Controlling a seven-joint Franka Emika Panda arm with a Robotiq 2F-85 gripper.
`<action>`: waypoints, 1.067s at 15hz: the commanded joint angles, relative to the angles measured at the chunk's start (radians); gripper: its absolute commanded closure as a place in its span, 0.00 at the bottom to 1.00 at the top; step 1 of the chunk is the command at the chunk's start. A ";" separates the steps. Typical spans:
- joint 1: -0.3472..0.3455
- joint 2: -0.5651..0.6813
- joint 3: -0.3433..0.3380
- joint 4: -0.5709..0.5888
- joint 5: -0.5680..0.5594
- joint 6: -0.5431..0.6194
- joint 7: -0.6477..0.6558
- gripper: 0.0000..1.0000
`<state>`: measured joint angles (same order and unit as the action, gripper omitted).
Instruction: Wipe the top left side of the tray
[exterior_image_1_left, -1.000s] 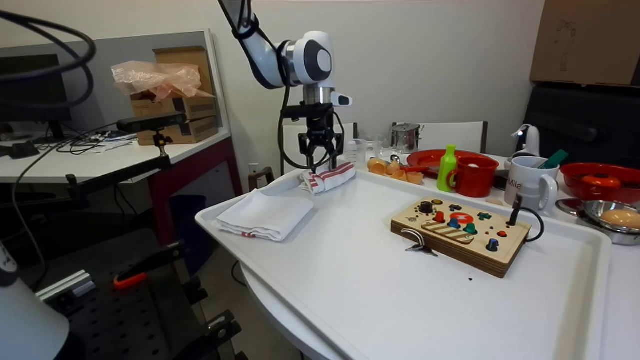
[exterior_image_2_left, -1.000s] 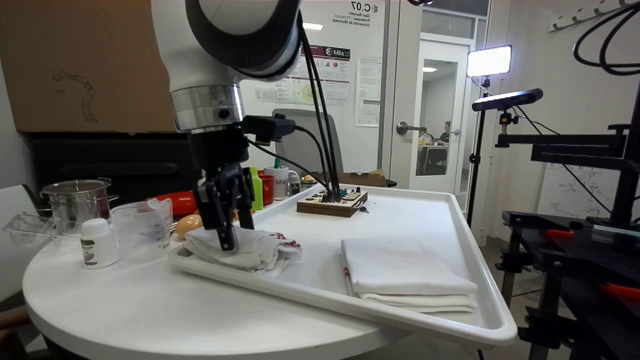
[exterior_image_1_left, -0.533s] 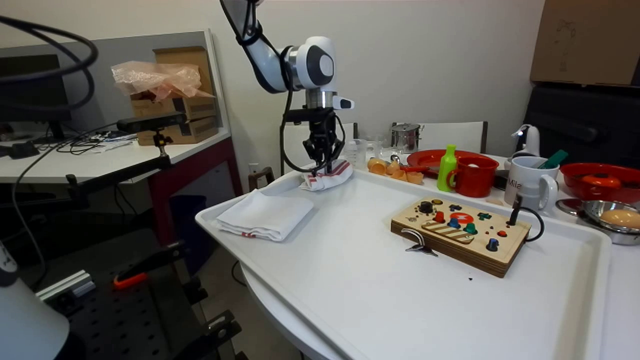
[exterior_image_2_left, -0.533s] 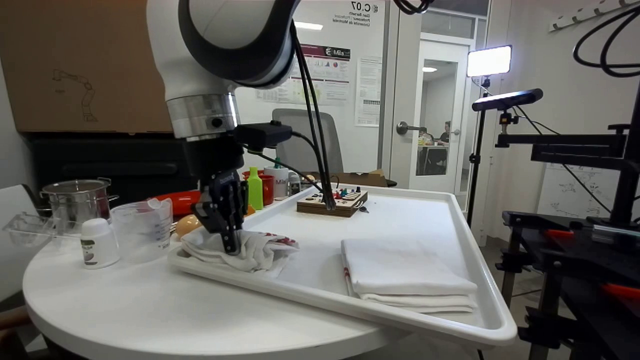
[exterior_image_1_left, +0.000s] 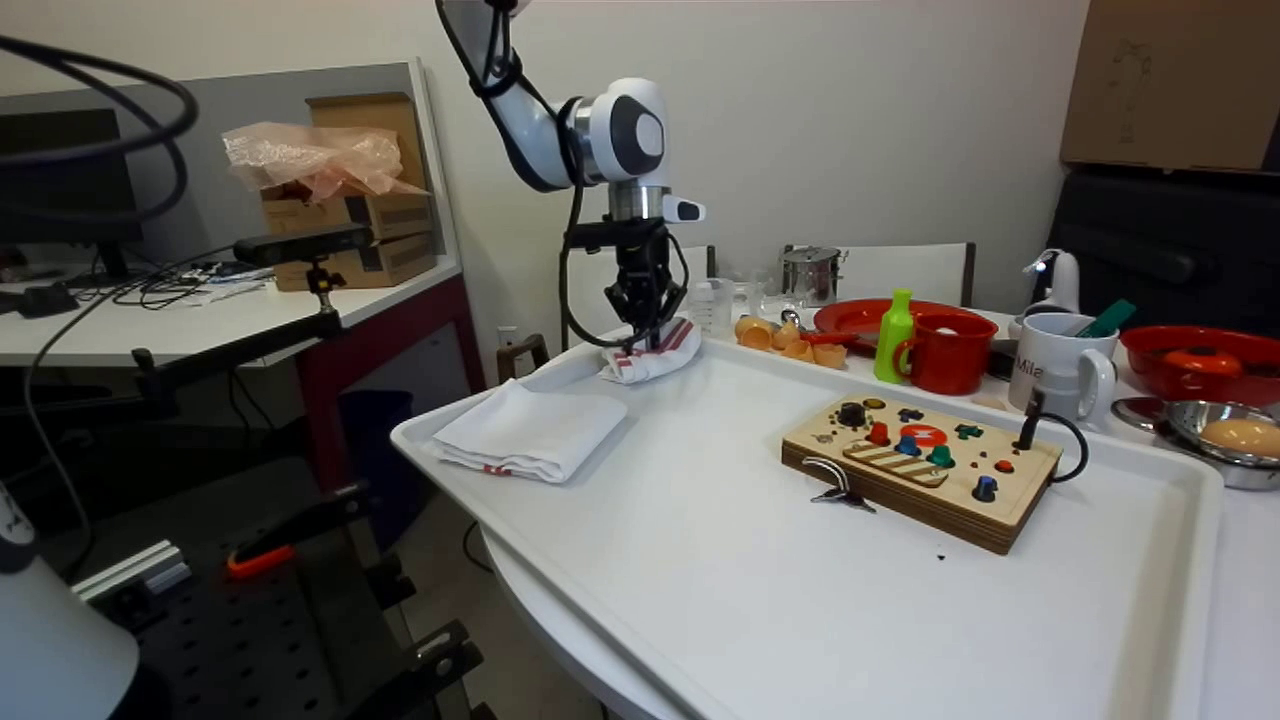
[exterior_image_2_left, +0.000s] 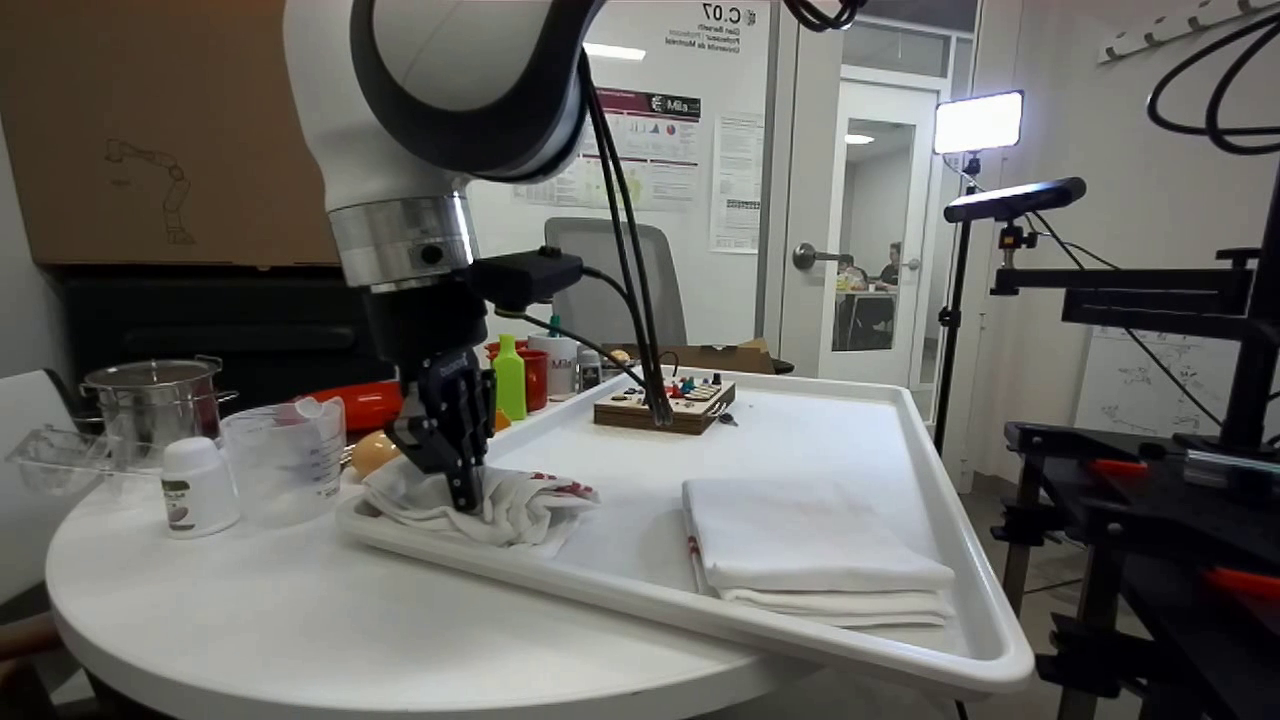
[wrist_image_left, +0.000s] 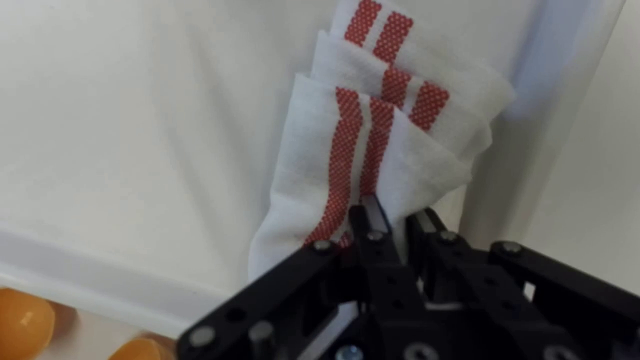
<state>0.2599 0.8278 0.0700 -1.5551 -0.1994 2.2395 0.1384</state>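
The large white tray (exterior_image_1_left: 690, 560) with a low rim rests on a round table. At its corner lies a white cloth with red stripes (wrist_image_left: 305, 155), bunched up and touching the tray. My gripper (wrist_image_left: 398, 220) points down into that cloth and is shut on it, a fold pinched between the fingers. In an exterior view the fingertips (exterior_image_2_left: 466, 495) are pressed into the cloth's bunched middle. Cloth folds partly hide the tips in both exterior views. The tray surface under the cloth is hidden.
On the tray also lie a folded white cloth (exterior_image_1_left: 535, 430) and a wooden board with coloured knobs (exterior_image_1_left: 920, 470). Beyond the rim stand eggshells (exterior_image_1_left: 795, 345), a green bottle (exterior_image_1_left: 895, 335), a red mug (exterior_image_1_left: 945, 352), a clear measuring cup (exterior_image_2_left: 285, 465) and a white bottle (exterior_image_2_left: 198, 487).
My gripper has come down a little and its fingers have drawn together, taking hold of the striped cloth. The cloth has bunched up slightly between them. Everything else stays in place.
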 joint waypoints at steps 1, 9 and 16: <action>0.028 0.034 -0.032 0.009 -0.010 0.001 0.030 0.97; 0.019 0.011 -0.084 -0.019 -0.019 0.016 0.073 0.97; -0.001 0.001 -0.133 -0.043 -0.023 0.024 0.104 0.97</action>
<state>0.2661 0.8270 -0.0397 -1.5624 -0.2012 2.2400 0.2071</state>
